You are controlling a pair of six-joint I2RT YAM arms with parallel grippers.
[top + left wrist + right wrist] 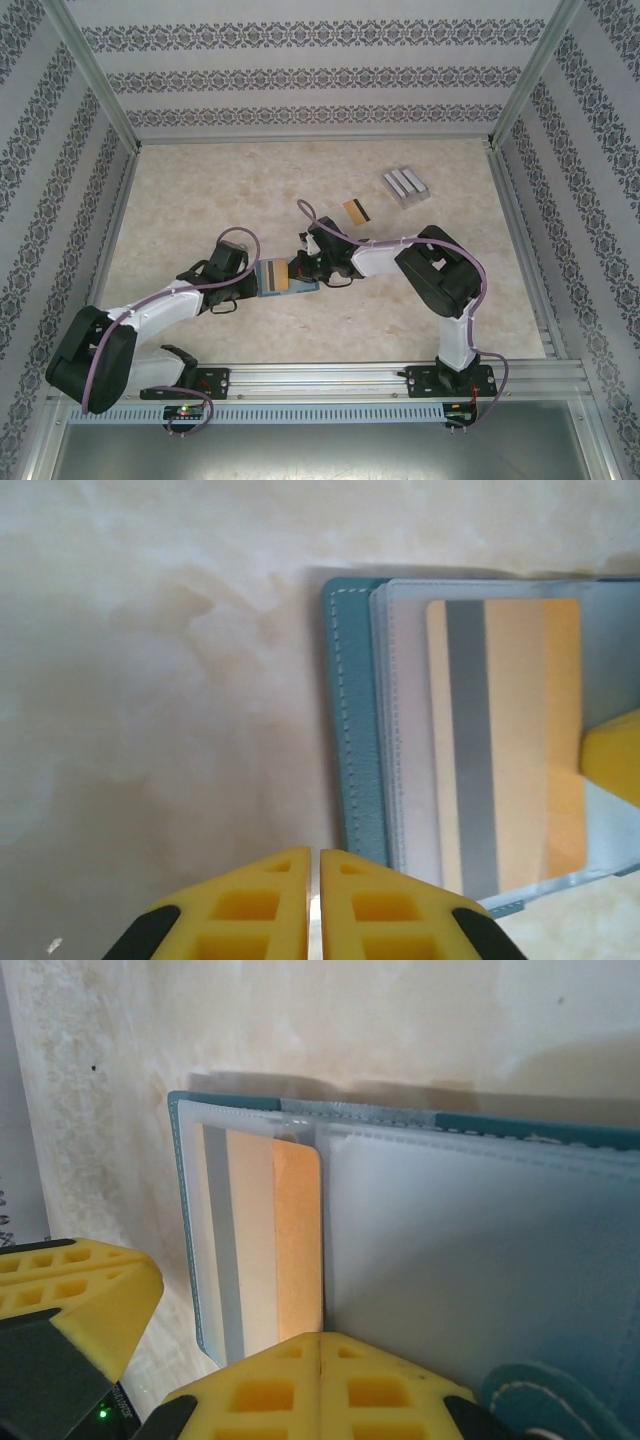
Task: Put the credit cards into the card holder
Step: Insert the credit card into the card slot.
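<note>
The holder (355, 730) lies open near the middle of the worktop (200, 200), a little toward its near edge, between the two tools. A gold card (515, 730) with a grey stripe sits inside the clear pocket (400, 730) on the holder's left panel. The left tool (315, 865) is slightly open with nothing between its pads, low over bare worktop just beside the holder's left edge. The right tool (320, 1345) is closed, its tips over the pocket at the card's right end; whether they press on it I cannot tell. A loose card (355, 211), also gold with a dark stripe, lies flat beyond the right tool toward the far edge. A grey rack (405, 187) stands farther toward the far right corner, well apart from the holder
</note>
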